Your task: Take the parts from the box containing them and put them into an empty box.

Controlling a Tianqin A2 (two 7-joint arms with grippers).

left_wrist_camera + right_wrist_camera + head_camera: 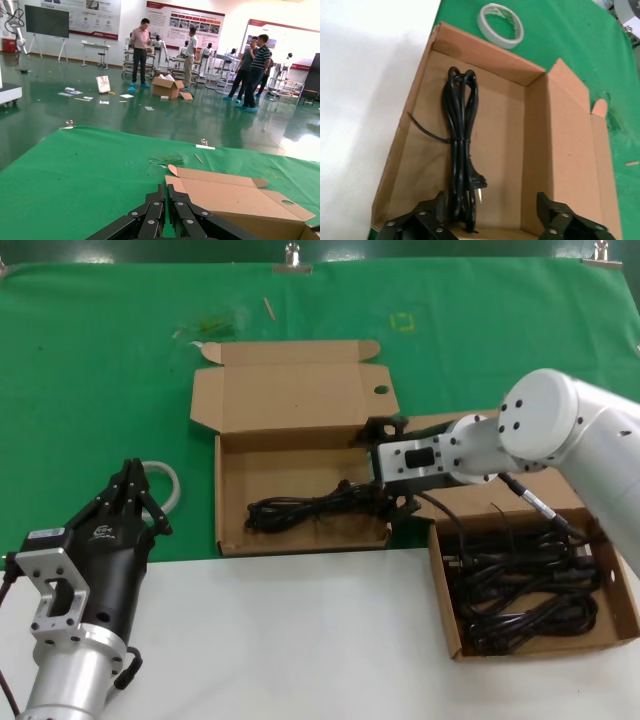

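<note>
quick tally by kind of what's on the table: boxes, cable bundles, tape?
Cardboard boxes: 2, middle box and right box.
Cable bundles: 1 in the middle box; right-box pile too tangled to count.
Tape rolls: 1.
Total: 4, plus the pile.

R arm reaches in from 3 o'clock toward centre of head view, wrist tilted steeply down. Right gripper [385,468] points toward 9 o'clock, fingers [422,220] spread wide apart, end of the cable bundle between. L arm parked at 7 o'clock; left gripper [132,485] aims toward 12, fingertips [165,197] pressed together.
</note>
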